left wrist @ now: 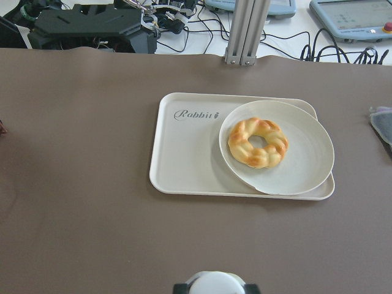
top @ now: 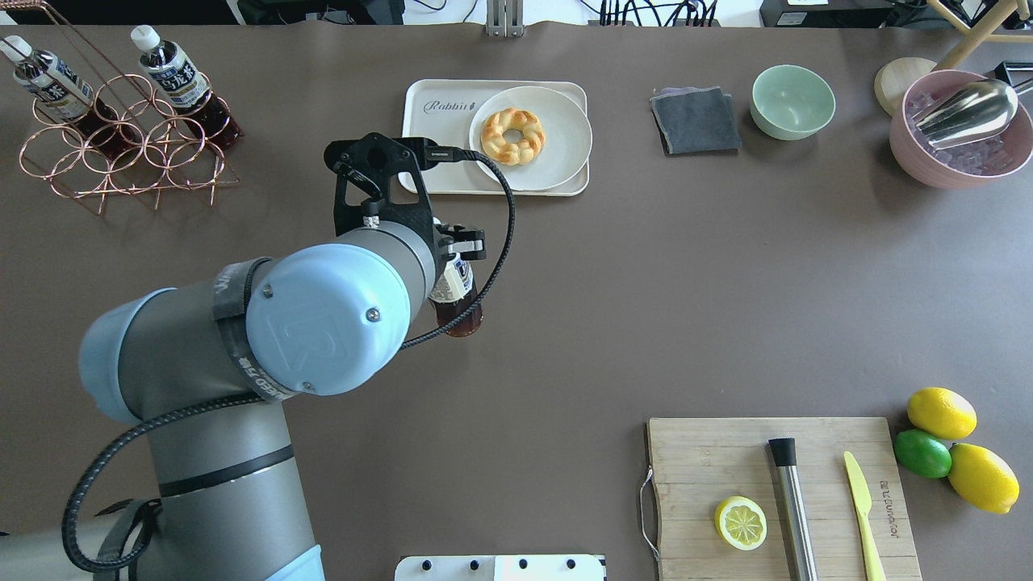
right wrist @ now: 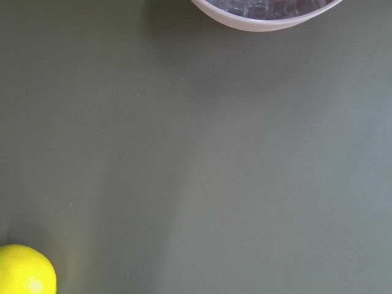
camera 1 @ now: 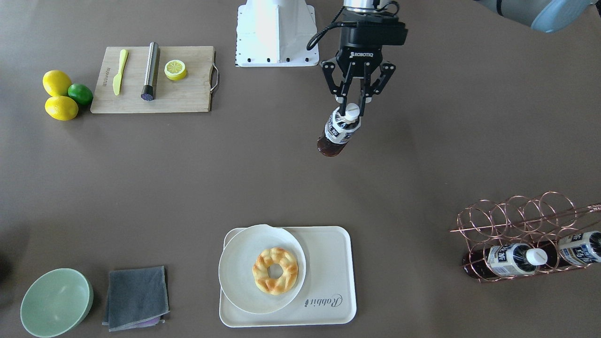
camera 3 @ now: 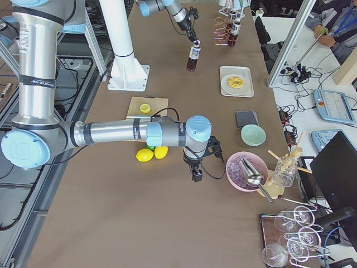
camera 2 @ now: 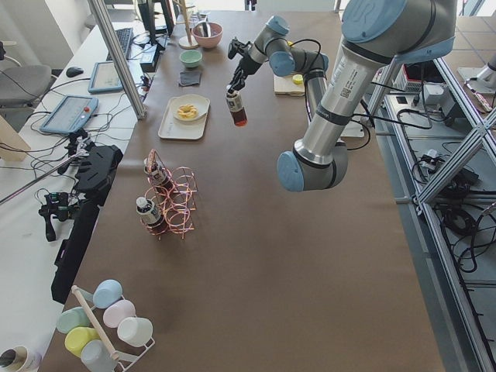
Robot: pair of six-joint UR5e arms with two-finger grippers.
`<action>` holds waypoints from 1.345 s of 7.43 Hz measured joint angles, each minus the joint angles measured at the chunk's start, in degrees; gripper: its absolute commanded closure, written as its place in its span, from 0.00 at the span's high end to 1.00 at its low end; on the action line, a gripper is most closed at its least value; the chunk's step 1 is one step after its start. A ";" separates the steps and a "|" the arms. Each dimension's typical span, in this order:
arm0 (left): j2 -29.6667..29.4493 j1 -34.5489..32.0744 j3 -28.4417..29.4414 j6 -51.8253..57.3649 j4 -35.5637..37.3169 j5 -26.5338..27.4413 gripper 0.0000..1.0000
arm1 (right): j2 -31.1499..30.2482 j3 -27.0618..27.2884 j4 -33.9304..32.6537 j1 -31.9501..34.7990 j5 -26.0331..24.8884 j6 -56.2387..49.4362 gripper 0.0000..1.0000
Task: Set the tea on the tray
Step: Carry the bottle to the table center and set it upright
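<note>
Holds the tea bottle (camera 1: 339, 132) aloft by its top in the clamped left gripper (camera 1: 353, 109), twelve o'clock from the tray (camera 1: 328, 263) in the front-facing view; could knock the plate (camera 1: 235, 277) with the tilted, swinging base.

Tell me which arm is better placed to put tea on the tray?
Left: the left gripper holds the small clear bottle of dark tea, facing the cream-white rectangular tray; the right gripper hangs far off by yellow lemons.
</note>
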 measured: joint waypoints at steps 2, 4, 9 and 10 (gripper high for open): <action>-2.53 3.63 3.00 -2.04 0.02 2.92 0.00 | -0.14 0.09 0.07 -0.30 0.05 0.04 1.00; -2.88 6.13 3.93 -2.54 0.00 5.32 0.00 | -0.25 0.58 0.08 -0.35 0.25 -0.05 1.00; -2.43 8.81 4.24 -3.85 -0.04 8.13 0.96 | -0.18 4.03 0.14 -0.70 4.48 0.00 1.00; -2.14 8.91 4.23 -3.86 0.02 8.24 0.97 | 0.13 5.20 0.82 -1.68 4.94 0.66 1.00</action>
